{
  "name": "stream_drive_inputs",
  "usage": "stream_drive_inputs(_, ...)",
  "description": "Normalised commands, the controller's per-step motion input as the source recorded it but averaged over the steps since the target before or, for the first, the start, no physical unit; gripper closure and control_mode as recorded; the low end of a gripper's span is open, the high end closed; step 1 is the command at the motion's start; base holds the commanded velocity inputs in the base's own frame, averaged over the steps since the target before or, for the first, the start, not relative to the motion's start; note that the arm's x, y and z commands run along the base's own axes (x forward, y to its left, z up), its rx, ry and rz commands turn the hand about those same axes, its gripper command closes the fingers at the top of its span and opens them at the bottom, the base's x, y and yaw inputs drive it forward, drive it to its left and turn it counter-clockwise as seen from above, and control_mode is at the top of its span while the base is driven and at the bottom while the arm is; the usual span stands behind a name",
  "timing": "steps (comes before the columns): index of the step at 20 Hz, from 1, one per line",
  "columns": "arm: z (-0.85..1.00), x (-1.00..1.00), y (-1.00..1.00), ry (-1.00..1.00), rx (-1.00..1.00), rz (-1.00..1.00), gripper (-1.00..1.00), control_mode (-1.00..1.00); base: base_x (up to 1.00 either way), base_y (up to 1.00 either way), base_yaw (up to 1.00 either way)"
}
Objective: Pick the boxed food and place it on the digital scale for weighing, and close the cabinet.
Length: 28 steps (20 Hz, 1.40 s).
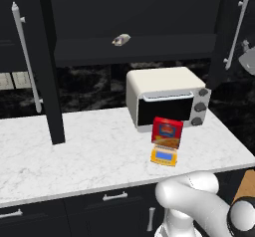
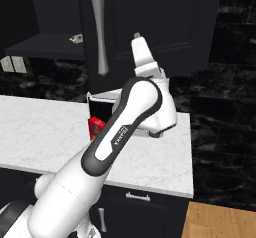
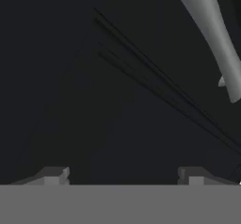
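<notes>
Red cardboard boxed food (image 1: 167, 132) upright on flat orange digital scale (image 1: 164, 157) — gripper (image 3: 123, 173) spread wide, empty.

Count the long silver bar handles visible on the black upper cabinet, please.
2: the left door handle beside the wall outlets, and the right door handle above the toaster oven. More may be hidden.

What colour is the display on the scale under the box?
Blue, set in the orange-yellow scale body below the red box; clearest in the left base view.
</notes>
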Motion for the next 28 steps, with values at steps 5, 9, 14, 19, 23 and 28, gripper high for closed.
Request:
stream_drive_inputs(5, -0.07, 0.80, 0.44, 0.07, 0.12, 0.08, -1.00, -1.00, 0.00, 0.00, 0.00)
stream_drive_inputs(9, -0.06, 0.83, 0.50, 0.09, 0.08, 0.07, -1.00, -1.00, 0.00, 0.00, 0.00)
stream_drive_inputs(14, -0.15, 0.79, 0.28, 0.03, 0.07, 0.05, -1.00, -1.00, 0.00, 0.00, 0.00)
stream_drive_inputs(19, -0.23, 0.83, 0.05, 0.00, 0.07, 0.03, -1.00, -1.00, 0.00, 0.00, 0.00)
stream_drive_inputs(23, -0.39, 0.82, 0.07, 0.00, 0.07, 0.02, -1.00, -1.00, 0.00, 0.00, 0.00)
stream_drive_inputs(28, -0.44, 0.89, 0.09, 0.00, 0.05, 0.03, -1.00, -1.00, 0.00, 0.00, 0.00)
